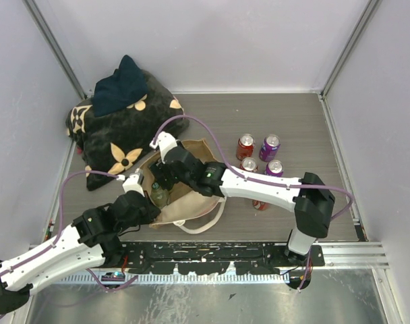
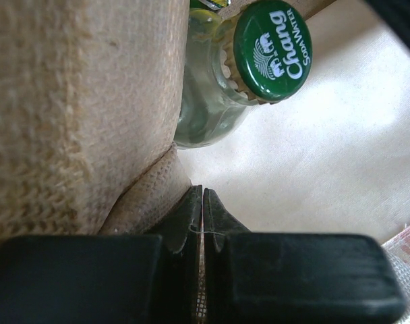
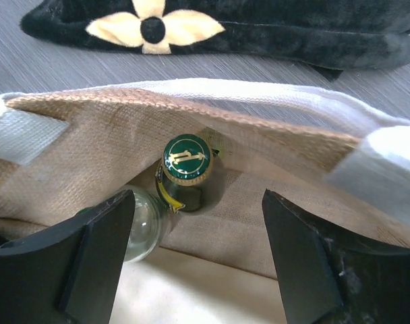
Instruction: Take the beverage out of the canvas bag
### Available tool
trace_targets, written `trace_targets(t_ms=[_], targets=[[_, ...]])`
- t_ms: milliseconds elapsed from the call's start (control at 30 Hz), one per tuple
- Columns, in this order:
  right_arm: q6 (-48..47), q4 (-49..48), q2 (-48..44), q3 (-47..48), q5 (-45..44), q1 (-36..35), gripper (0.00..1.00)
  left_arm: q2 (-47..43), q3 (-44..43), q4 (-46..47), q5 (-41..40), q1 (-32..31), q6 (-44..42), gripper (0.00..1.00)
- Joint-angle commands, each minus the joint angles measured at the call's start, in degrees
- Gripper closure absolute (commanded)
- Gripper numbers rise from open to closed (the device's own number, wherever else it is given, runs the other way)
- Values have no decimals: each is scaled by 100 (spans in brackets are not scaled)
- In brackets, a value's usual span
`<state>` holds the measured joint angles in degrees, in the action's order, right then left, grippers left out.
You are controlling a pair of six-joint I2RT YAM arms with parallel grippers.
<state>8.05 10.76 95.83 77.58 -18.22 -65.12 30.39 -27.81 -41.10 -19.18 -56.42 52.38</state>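
The tan canvas bag (image 1: 195,150) stands open in the middle of the table, with cream handles. Inside it, a dark green bottle (image 3: 187,160) with a green and gold cap stands beside a clear bottle (image 3: 141,226). The clear bottle's green "Chang Soda Water" cap (image 2: 272,50) shows in the left wrist view. My left gripper (image 2: 203,192) is shut on the bag's near-left rim (image 2: 90,101), with fabric pinched between the jaws. My right gripper (image 3: 198,196) is open over the bag's mouth, with the dark green bottle between and beyond its fingers, touching nothing.
A black cushion with tan flower marks (image 1: 117,145) lies at the back left, a dark blue cloth (image 1: 121,88) on top of it. Several soda cans (image 1: 269,146) stand right of the bag, one red can (image 1: 260,204) under my right arm. Grey walls close three sides.
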Motion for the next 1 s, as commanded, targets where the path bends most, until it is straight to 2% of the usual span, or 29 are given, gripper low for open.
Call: trace_targets(t_ms=[0, 267, 400, 467, 633, 733, 833, 933, 967], targets=[[-96, -607, 126, 254, 59, 72, 20, 5, 225, -592, -173, 7, 9, 90], [137, -978, 462, 257, 338, 370, 29, 59, 217, -591, -152, 1, -17, 90], [303, -1116, 609, 234, 517, 534, 36, 62, 211, -592, -160, 8, -17, 90], [404, -1129, 706, 249, 817, 625, 38, 70, 206, -591, -168, 3, -11, 90], [462, -1125, 927, 287, 1033, 658, 41, 90, 198, -592, -166, 9, -16, 90], [493, -1116, 1035, 292, 1100, 664, 46, 106, 202, -592, -164, 5, -11, 90], [491, -1013, 1133, 339, 1101, 662, 63, 117, 190, -592, -187, 6, -9, 90], [460, -857, 1142, 347, 1029, 658, 96, 116, 189, -592, -197, 7, -2, 90], [449, -789, 1128, 358, 977, 659, 99, 109, 189, -592, -213, 5, 8, 90]])
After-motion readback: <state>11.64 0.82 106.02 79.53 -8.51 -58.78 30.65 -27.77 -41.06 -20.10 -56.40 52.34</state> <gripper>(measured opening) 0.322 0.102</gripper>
